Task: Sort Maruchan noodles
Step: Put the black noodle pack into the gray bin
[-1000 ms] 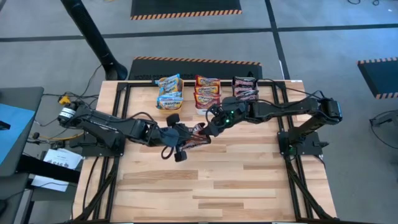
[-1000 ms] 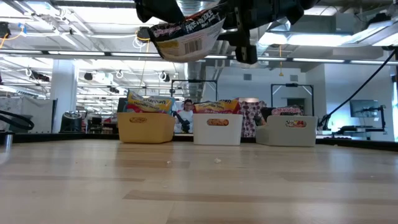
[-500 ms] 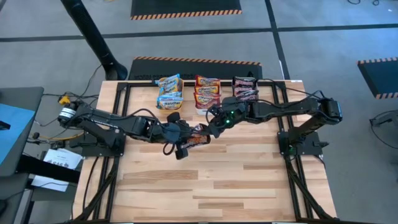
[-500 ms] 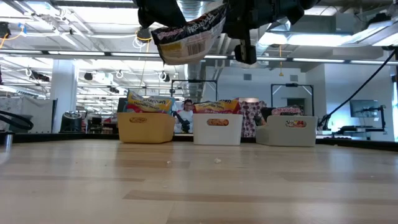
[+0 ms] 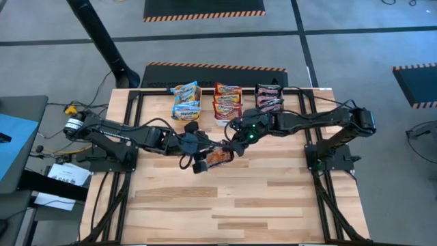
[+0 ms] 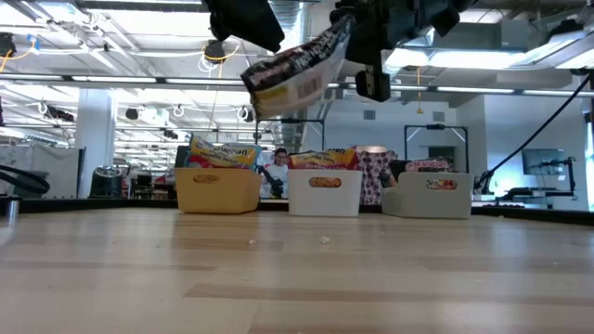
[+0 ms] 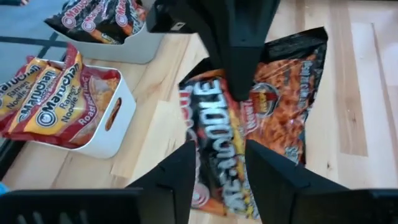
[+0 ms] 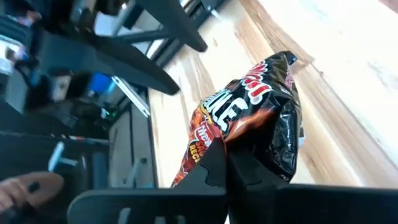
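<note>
A dark red-black Maruchan noodle packet (image 5: 219,156) hangs in the air over the middle of the table, between my two grippers. My right gripper (image 8: 227,165) is shut on it. My left gripper (image 7: 219,149) is open, its fingers standing on either side of the packet's lower part (image 7: 217,168). At the table's far edge stand three bins: orange (image 6: 218,190) with yellow-and-blue packets (image 5: 186,101), white (image 6: 325,195) with red-orange packets (image 5: 229,100), grey (image 6: 427,197) with dark packets (image 5: 268,96). My right gripper pinches the packet's edge (image 8: 252,155) between its two fingers, at the packet's upper end (image 6: 339,32). The packet hangs tilted below the fingers, its lower end (image 6: 269,93) toward my left gripper, well clear of the table.
The bare wooden tabletop (image 5: 239,205) stretches from the grippers to the near edge. Black frame rails (image 5: 130,137) run along both sides of the table. A person (image 6: 277,172) shows in the room beyond the bins.
My right gripper has shut on the packet's upper end. My left gripper has opened and let go of the packet. The packet, held nearly level before, now slants down from my right gripper, its free end dropped lower.
</note>
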Robot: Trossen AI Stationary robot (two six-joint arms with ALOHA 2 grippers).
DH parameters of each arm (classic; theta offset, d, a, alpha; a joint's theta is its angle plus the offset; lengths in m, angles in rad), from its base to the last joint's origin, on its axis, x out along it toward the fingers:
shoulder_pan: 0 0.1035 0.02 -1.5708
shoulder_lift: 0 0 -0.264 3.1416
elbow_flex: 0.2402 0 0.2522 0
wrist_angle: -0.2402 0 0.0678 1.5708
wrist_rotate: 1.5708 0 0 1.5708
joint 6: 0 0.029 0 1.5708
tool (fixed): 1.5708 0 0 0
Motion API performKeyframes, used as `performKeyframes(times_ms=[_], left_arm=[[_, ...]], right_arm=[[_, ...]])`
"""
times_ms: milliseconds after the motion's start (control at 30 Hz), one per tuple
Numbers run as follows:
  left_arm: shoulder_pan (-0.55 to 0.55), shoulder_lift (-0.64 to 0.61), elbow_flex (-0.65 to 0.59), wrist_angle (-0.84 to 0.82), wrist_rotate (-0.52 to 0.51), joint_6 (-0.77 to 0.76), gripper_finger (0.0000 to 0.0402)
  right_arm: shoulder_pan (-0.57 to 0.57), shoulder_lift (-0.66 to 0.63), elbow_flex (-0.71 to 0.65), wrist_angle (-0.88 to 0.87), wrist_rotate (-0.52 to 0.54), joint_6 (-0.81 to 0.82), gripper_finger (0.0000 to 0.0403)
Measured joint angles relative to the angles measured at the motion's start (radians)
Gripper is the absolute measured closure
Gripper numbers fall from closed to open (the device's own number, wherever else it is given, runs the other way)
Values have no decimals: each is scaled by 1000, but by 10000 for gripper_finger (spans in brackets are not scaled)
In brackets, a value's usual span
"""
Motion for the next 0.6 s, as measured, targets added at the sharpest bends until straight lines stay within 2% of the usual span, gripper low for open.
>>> performKeyframes(times_ms=[367, 600], left_arm=[[-1, -9, 0, -9, 100, -49, 268], [-4, -9, 0, -9, 120, -74, 268]], right_arm=[[1, -48, -2, -213, 24, -180, 396], [64, -153, 0, -391, 248, -342, 396]])
